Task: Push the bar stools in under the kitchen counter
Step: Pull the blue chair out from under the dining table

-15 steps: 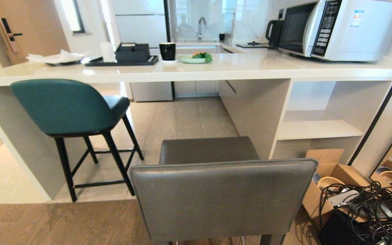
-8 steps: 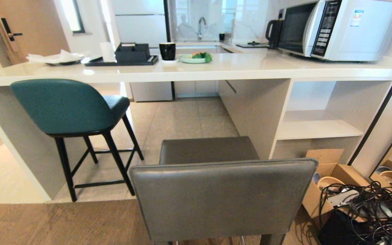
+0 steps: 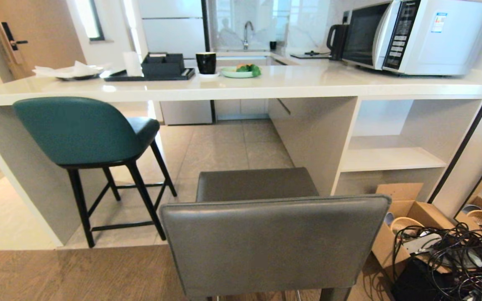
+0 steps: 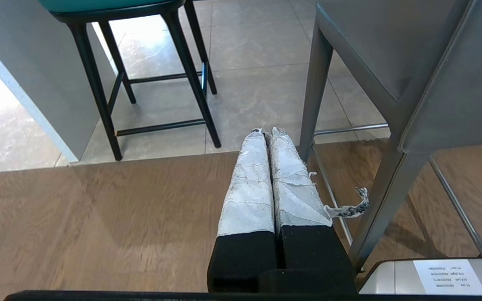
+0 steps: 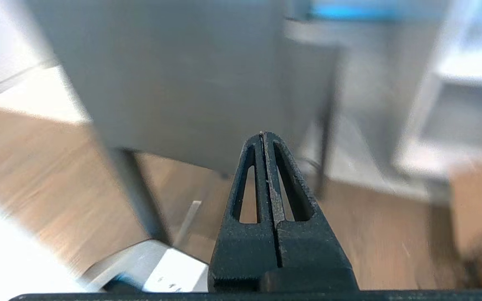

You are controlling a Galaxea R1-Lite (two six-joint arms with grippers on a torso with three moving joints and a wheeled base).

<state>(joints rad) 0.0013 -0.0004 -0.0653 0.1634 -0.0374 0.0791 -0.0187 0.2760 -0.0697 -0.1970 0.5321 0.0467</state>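
- Now the grey bar stool is faced, well short of the kitchen counter.
- Right gripper, pressed closed and empty, is best laid square against the backrest.
- Left gripper is held closed too.

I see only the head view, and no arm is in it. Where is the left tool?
Observer: The left tool is low over the wood floor, near a leg of the grey stool but apart from it.
Operator: Does it hold anything?
Observer: No, it is shut on nothing; only a loose tape strip hangs from one finger.
Operator: And the right tool?
Observer: The right tool is shut too and points at the grey stool's back.
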